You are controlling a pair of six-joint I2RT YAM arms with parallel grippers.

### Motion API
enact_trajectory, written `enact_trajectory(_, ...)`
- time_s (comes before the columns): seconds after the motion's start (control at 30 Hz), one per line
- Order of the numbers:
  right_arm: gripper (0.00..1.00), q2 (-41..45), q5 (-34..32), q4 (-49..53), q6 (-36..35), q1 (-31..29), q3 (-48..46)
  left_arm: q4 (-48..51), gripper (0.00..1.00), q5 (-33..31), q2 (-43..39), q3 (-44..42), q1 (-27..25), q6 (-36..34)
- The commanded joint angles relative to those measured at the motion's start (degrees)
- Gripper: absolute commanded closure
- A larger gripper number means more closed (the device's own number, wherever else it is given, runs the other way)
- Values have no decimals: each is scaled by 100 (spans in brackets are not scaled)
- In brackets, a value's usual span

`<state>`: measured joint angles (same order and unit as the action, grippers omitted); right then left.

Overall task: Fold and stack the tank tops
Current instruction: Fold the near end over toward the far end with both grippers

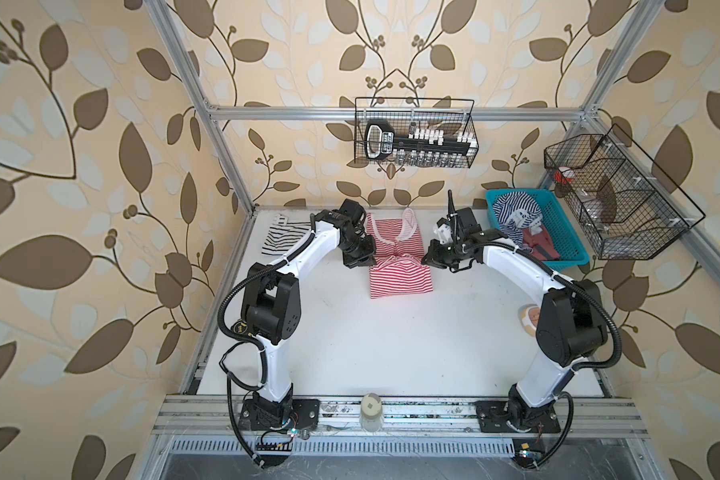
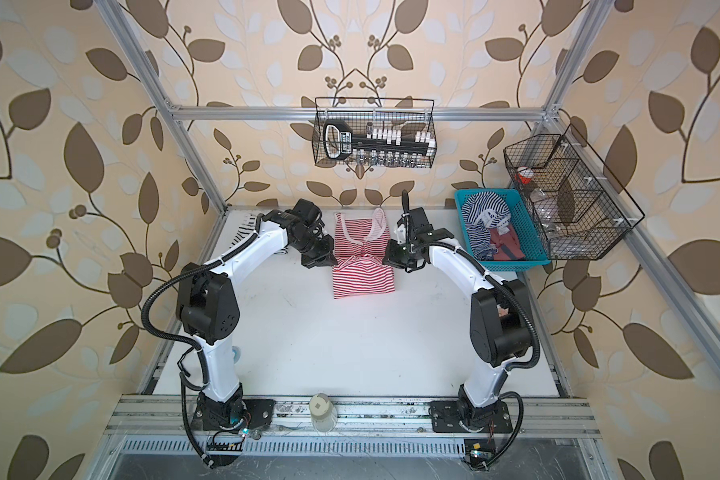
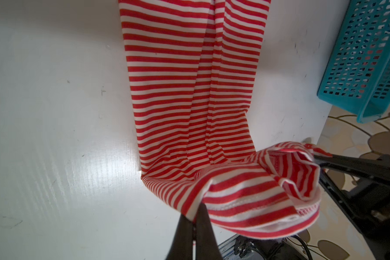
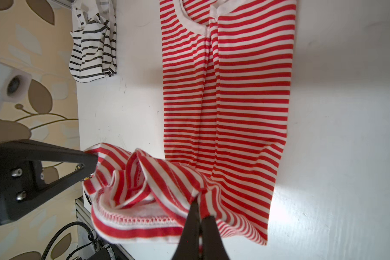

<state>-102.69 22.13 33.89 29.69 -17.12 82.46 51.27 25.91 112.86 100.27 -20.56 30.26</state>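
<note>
Both grippers — left gripper [image 3: 195, 221], right gripper [image 4: 199, 216] — pinching red-striped tank top [image 1: 400, 282]

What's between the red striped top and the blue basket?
The right hand shut on the red top, with its arm; otherwise bare white table up to the basket, in both top views.

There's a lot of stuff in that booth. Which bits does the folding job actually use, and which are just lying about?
Part of the job:
- red-striped tank top, mid-table, its hem pinched by the left gripper and right gripper
- black-striped tank top, folded, far left corner

Just lying about:
- blue basket of other clothes
- wire basket on the rear rail
- wire rack on the right
</note>
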Motion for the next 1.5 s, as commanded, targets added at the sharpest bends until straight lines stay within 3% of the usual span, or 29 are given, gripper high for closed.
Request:
enact_trajectory(0.0,100,-346,204,110,-135,104,421,204,100,259,246,382,161,-154)
enact_trajectory(0.63,100,-2510,669,109,-54,523,2152,175,100,897,2382,2571,622,-17)
enact_trajectory(0.77,93,-2822,698,102,12,603,2405,88,100,1011,2694,2864,680,78)
enact_trajectory(1.0,70,-3099,739,60,181,745,2575,-222,67,1177,2894,2893,801,357)
enact_trajectory(1.07,69,-2995,740,-93,263,784,2466,-412,60,1197,2858,2892,840,494)
enact_trajectory(1.27,61,-2310,849,-1082,754,928,1675,-1068,53,1208,2585,2893,995,970)
enact_trajectory(1.47,58,-1529,779,-1235,568,935,761,-770,51,806,1849,2278,1010,661)
